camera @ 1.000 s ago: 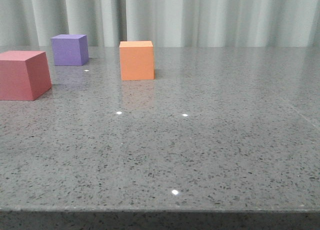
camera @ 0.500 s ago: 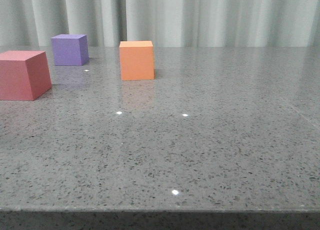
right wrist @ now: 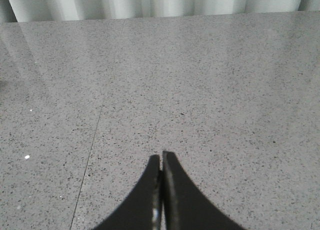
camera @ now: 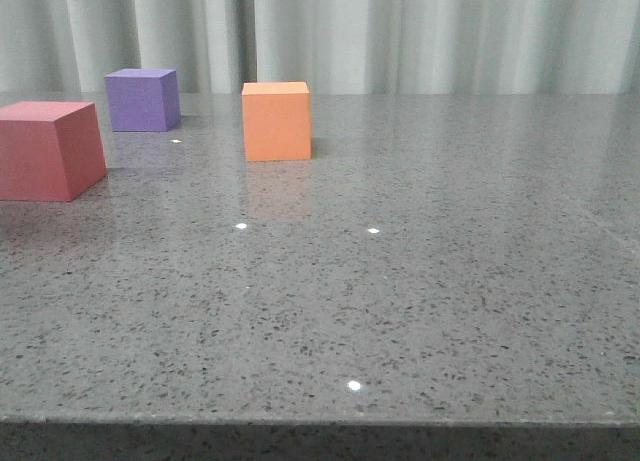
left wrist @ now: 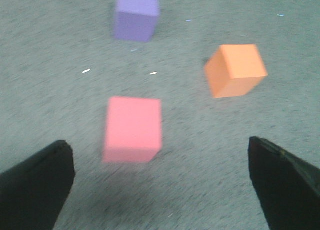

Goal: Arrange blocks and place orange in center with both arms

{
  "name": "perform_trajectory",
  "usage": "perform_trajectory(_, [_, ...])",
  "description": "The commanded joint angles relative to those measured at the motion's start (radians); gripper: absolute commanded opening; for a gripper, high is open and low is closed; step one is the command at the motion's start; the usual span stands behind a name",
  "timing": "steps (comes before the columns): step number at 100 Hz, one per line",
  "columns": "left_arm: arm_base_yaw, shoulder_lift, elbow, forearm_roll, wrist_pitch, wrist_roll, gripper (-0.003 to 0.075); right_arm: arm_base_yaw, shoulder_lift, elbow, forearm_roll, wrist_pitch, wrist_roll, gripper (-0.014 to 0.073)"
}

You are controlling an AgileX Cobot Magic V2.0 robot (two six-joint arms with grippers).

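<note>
Early stage, by my read: nothing is gripped yet and the blocks aren't lined up. The left tool point(left wrist: 160, 182) hangs over the table point(camera: 420, 311) with its fingers spread wide, holding nothing, the red-pink block point(left wrist: 133, 128) lying just ahead of the gap between them. That view is blurred, so the arm is probably moving, tho I can't say which way. The right tool point(right wrist: 161, 190) has its fingers pressed together, nothing between them, over bare table w/ no block in its view.

In the front view the orange block point(camera: 276, 121) sits upright at approx 11 o'clock from table centre, well back. The purple block point(camera: 143, 100) is at about 10 o'clock from the orange, farther back and apart from it. The red-pink block point(camera: 50, 151) is at about 8 o'clock from the orange, nearest the camera, cut by the frame edge. None touch.

Next move, I'd judge: left tool drops over the orange block, squared to its faces, then closes. The right tool needs to open before it can help w/ the orange.

Table is grey speckled stone, glossy, showing block reflections and small light glints; a faint seam runs across it. Pale pleated curtain point(camera: 420, 36) behind.
</note>
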Motion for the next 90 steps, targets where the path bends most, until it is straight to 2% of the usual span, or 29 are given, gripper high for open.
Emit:
perform_trajectory(1, [-0.072,0.072,-0.091,-0.029,-0.099,-0.012,0.066,-0.004,0.004,-0.027,-0.02,-0.079,-0.008,-0.0067])
perform_trajectory(18, [-0.206,0.281,-0.27,0.011,-0.142,-0.097,0.0659,-0.004,0.004,-0.027,-0.02,-0.079,-0.008,-0.0067])
perform_trajectory(43, [-0.375,0.598,-0.577,0.217,-0.079,-0.266,0.066,-0.004,0.004,-0.027,-0.02,-0.079,-0.008,-0.0067])
perform_trajectory(67, [-0.408,0.814,-0.833,0.345,0.068,-0.381,0.066,-0.004,0.004,-0.027,-0.02,-0.079,-0.008,-0.0067])
perform_trajectory(90, [-0.408,0.893,-0.88,0.391,0.096,-0.428,0.066,-0.004,0.004,-0.027,-0.02,-0.079,-0.008,-0.0067])
